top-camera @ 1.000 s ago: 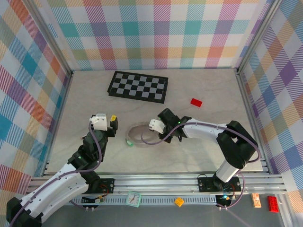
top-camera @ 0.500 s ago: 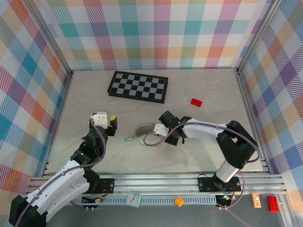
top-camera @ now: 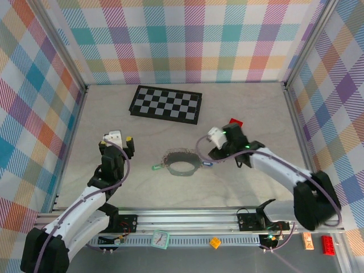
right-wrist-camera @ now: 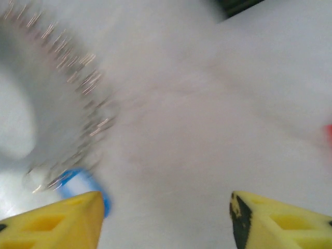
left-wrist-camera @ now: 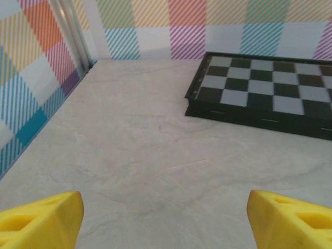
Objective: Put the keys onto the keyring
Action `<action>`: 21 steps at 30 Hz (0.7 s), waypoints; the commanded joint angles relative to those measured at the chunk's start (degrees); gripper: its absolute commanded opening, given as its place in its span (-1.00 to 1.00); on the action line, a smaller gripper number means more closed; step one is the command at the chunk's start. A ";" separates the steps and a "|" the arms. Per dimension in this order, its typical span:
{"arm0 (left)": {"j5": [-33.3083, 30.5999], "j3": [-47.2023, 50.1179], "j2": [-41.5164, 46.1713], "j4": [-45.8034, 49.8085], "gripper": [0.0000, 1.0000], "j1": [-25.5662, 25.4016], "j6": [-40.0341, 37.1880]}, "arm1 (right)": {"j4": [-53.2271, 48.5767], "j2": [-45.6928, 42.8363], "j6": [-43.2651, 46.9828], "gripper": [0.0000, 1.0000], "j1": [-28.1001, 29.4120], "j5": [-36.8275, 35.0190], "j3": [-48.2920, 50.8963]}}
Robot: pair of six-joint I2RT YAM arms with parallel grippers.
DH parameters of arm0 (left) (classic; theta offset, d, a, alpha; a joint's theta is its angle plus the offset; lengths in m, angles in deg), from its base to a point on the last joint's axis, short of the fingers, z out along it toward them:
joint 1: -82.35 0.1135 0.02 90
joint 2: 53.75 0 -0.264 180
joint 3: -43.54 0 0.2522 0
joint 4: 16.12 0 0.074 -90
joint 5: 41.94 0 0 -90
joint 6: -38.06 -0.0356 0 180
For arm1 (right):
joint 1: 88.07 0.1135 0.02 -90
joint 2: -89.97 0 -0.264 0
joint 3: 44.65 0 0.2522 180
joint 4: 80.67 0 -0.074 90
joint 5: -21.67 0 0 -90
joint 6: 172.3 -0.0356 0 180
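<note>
The grey wire keyring [top-camera: 182, 161] lies on the table at centre, a jagged loop. A green-headed key [top-camera: 154, 167] rests at its left edge and a blue-headed key [top-camera: 207, 164] at its right edge. In the right wrist view the keyring [right-wrist-camera: 78, 98] is a blurred arc at upper left, with the blue key [right-wrist-camera: 83, 182] beside my left fingertip. My right gripper [top-camera: 219, 149] hangs open just right of the ring, holding nothing. My left gripper [top-camera: 118, 142] is open well to the left, over bare table [left-wrist-camera: 155, 181].
A black-and-white chequered board [top-camera: 166, 104] lies at the back, also in the left wrist view as the board [left-wrist-camera: 262, 93] at upper right. A red flat brick [top-camera: 235, 122] sits behind my right gripper. Plaid walls enclose the table on three sides.
My right gripper has pulled back to the right, off the ring, which now lies as an open loop with the blue key beside it. My left gripper has drifted slightly left and back.
</note>
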 commanded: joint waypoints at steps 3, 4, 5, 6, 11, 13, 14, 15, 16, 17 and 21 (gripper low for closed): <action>3.27 2.78 -6.23 -11.76 0.62 4.09 -0.15 | 26.47 -4.40 -13.57 0.40 -12.32 -6.01 11.13; 3.54 2.79 -7.92 -13.10 0.62 4.81 -0.31 | 30.37 -3.89 -13.70 0.40 -14.43 -7.17 12.89; 3.77 2.66 -9.94 -14.48 0.62 5.50 -0.24 | 35.55 -2.53 -15.36 0.40 -16.67 -7.93 14.92; 4.41 2.62 -12.08 -16.30 0.62 6.15 -0.19 | 41.67 -0.55 -15.72 0.40 -18.42 -7.92 16.89; 8.16 2.92 -22.87 -26.58 0.60 8.20 -0.72 | 59.24 11.09 -16.52 0.31 -22.48 -3.30 20.68; 9.42 3.22 -26.11 -31.54 0.59 8.60 -1.38 | 66.02 13.60 -17.33 0.30 -23.31 -2.80 23.19; 10.63 3.14 -27.22 -33.20 0.59 9.00 -1.68 | 68.79 14.98 -17.50 0.30 -24.00 -1.39 24.05; 11.25 3.04 -28.59 -34.99 0.59 9.42 -1.86 | 72.12 16.90 -17.47 0.31 -24.00 -1.08 24.26; 11.49 2.93 -29.84 -36.62 0.59 9.68 -2.18 | 70.01 16.22 -17.49 0.31 -24.06 -0.87 23.83; 11.73 2.61 -31.22 -37.72 0.60 10.16 -1.96 | 65.92 15.26 -17.48 0.32 -24.37 0.01 22.71; 15.87 2.58 -40.28 -46.40 0.59 11.82 -0.55 | 63.04 16.07 -17.82 0.33 -25.55 2.96 20.47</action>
